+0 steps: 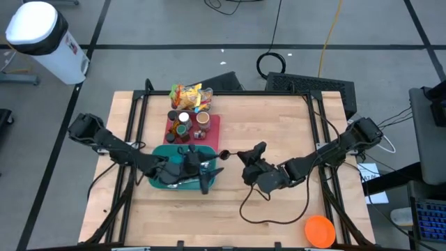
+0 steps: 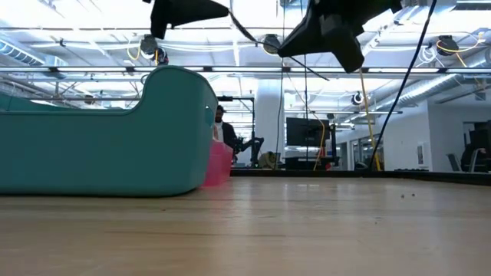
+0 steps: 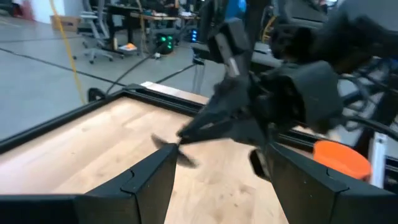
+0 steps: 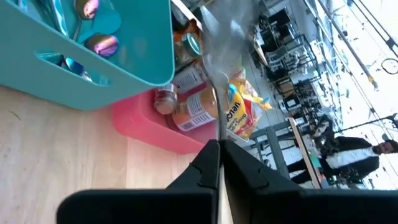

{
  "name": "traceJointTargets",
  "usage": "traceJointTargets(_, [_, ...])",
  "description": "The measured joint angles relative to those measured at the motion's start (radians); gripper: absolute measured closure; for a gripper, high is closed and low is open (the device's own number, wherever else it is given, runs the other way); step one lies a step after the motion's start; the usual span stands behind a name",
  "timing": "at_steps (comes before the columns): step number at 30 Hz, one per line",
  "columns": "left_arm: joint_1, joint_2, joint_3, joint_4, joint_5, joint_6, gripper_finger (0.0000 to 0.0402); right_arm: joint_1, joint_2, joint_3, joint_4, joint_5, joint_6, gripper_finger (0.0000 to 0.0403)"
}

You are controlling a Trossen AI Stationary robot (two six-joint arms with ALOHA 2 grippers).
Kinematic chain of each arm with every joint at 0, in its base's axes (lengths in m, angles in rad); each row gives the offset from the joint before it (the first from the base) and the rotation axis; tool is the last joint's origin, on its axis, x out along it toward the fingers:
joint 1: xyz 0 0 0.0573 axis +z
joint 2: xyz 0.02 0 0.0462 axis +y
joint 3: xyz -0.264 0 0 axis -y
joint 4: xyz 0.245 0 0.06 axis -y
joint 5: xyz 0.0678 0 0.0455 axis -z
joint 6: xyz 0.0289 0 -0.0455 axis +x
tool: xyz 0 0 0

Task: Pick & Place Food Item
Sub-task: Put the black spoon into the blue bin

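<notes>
A teal basket [image 1: 174,169] [image 4: 93,43] stands at mid-left, holding several small things. Behind it a pink tray [image 1: 211,130] [image 4: 155,127] carries jars [image 1: 185,125], and a yellow snack bag [image 1: 189,96] [image 4: 244,102] lies at the tray's far end. My left gripper [image 1: 212,176] [image 3: 221,163] is open over the basket's right end, pointing toward the right arm, nothing between its fingers. My right gripper [image 1: 240,155] [image 4: 219,144] is shut just right of the basket, above the table. A thin grey thing [image 4: 219,74], blurred, sticks out past its fingertips; what it is I cannot tell. My right gripper pinches one end of the thin grey thing [image 4: 218,134] between its two shut fingertips. The fingers come about level from the table's right. The thing reaches on toward the basket and tray, its dark free end [image 1: 224,153] clear of the table.
An orange bowl [image 1: 320,230] [image 3: 339,158] sits at the near right corner. A dark cable [image 1: 252,209] loops over the wood near the table's middle front. Bare wood lies right of and in front of the basket. Black frame rails [image 1: 132,125] run along both sides.
</notes>
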Motion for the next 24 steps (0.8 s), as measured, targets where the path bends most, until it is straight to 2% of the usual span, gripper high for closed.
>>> traceJointTargets(5, [0.019,0.001,0.001,-0.001,-0.02,0.001,0.0146,0.012,0.0,0.0,0.008,0.002,0.0,0.0401])
traceJointTargets(12, [0.023,0.005,-0.001,-0.013,-0.005,0.001,0.0146,0.013,-0.001,0.005,0.019,-0.057,0.0,0.0401])
traceJointTargets(17, [0.022,0.004,-0.001,-0.019,0.011,0.002,0.0146,0.014,-0.001,0.005,0.024,-0.061,0.001,0.0401])
traceJointTargets(21, [0.022,0.004,-0.001,-0.047,0.026,0.052,0.0146,0.014,-0.001,0.005,0.03,-0.069,0.002,0.0401])
traceJointTargets(24, [0.021,0.004,-0.001,-0.084,0.044,0.101,0.0147,0.015,-0.001,0.005,0.04,-0.132,0.005,0.0401])
